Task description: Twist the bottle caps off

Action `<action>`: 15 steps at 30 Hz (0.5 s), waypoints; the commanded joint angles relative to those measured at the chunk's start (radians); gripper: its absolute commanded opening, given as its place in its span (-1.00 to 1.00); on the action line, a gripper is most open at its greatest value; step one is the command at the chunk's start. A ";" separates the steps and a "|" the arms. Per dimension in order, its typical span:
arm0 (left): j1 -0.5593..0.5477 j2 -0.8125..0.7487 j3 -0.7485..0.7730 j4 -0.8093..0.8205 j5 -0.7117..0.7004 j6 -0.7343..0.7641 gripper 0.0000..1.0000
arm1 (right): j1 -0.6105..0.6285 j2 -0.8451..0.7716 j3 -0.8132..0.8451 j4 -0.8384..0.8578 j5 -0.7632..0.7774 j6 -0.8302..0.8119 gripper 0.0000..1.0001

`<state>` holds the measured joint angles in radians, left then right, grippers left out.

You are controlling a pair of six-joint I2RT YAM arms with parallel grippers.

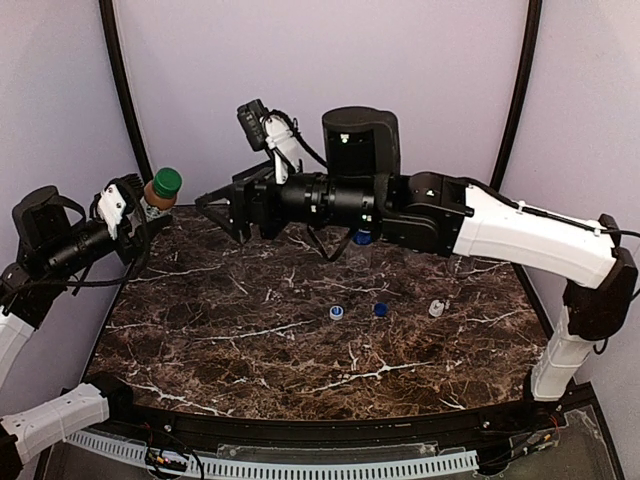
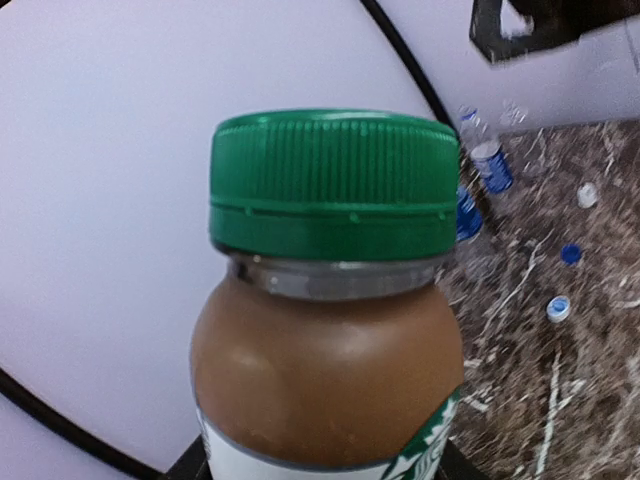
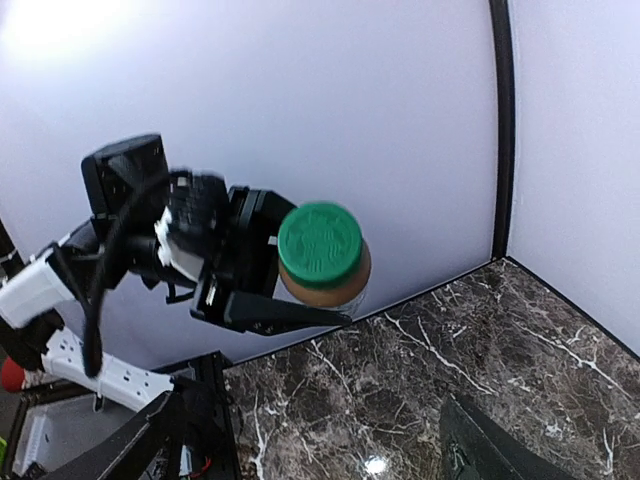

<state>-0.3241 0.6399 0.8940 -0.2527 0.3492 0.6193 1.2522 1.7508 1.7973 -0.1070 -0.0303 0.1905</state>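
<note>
1. Progress: three loose caps lie on the desk (image 1: 300, 370): a blue-and-white one (image 1: 336, 312), a blue one (image 1: 381, 310) and a white one (image 1: 436, 309). Going by that, three bottles look done.
2. Brown bottle (image 2: 325, 370) has its green cap (image 2: 335, 180) fully seated, with no gap at the collar. This one is not yet opened and is likely the last.
3. Bottle position: lifted off the desk at the far left corner, cap pointing toward the right arm.
4. Left tool (image 3: 310, 288) is clamped on the brown bottle's body, below the neck. It is about half closed, and the bottle fills the gap.
5. Right tool (image 1: 216, 209) has its jaws spread wide with nothing in them. It is level with the green cap, near it but not touching.
6. Other bottles (image 2: 491, 165) sit near the far edge of the desk and are mostly hidden behind the right arm in the top view. They are blurred in the left wrist view, so I cannot tell from them whether the tops are off.
7. Left to do, as a judgement: close the right tool on the green cap, twist it off while the left tool holds the bottle, then drop the cap.
</note>
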 commanded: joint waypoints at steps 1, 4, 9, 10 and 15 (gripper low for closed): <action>-0.025 -0.004 -0.032 0.129 -0.346 0.505 -0.21 | -0.033 0.070 0.106 -0.101 0.061 0.220 0.71; -0.071 -0.018 -0.080 0.346 -0.436 0.762 -0.20 | -0.043 0.146 0.214 -0.084 0.035 0.245 0.73; -0.115 -0.053 -0.159 0.532 -0.451 0.965 -0.22 | -0.068 0.252 0.341 -0.035 -0.041 0.281 0.71; -0.120 -0.061 -0.177 0.551 -0.441 1.002 -0.23 | -0.074 0.260 0.345 -0.012 -0.056 0.291 0.68; -0.128 -0.060 -0.263 0.696 -0.396 1.176 -0.27 | -0.082 0.291 0.350 0.060 -0.095 0.327 0.60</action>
<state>-0.4435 0.5804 0.6865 0.2592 -0.0502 1.5810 1.1801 2.0304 2.1101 -0.1429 -0.0742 0.4648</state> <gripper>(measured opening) 0.507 0.802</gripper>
